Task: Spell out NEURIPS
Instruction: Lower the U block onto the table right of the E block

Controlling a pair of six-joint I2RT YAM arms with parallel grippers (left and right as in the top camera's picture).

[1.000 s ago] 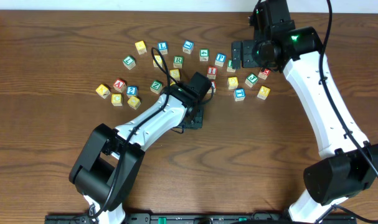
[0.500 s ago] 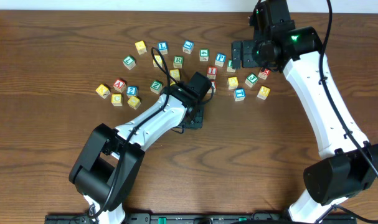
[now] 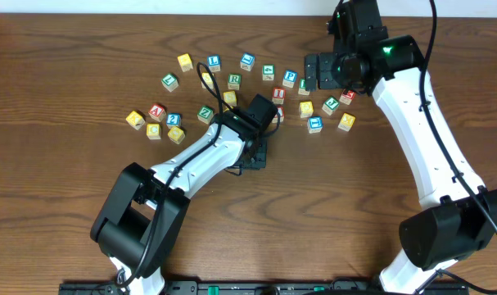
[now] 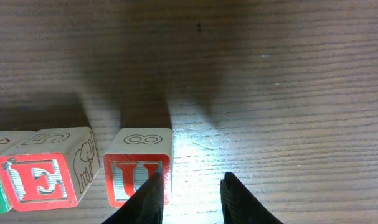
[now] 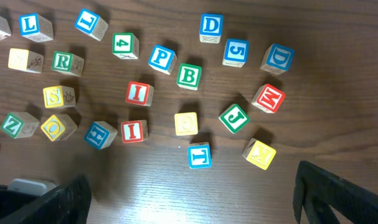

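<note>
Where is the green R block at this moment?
In the right wrist view, the R block lies at the upper left, right of a yellow picture block and above the yellow S block.

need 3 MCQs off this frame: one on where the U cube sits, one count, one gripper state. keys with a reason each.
1. In the left wrist view, where is the U cube relative to the E cube?
A. On top of it
B. To its right, on the table
C. Behind it, at the far edge

2. How many red-framed I cubes show in the right wrist view?
A. None
B. Two
C. Five

3. What state is the left gripper in?
A. Shut on the U cube
B. Shut on the E cube
C. Open, nothing between its fingers

Answers:
1 B: the two stand side by side on the wood.
2 B: one lies just above the other.
3 C: bare table shows between the fingertips, right of the U cube.
</note>
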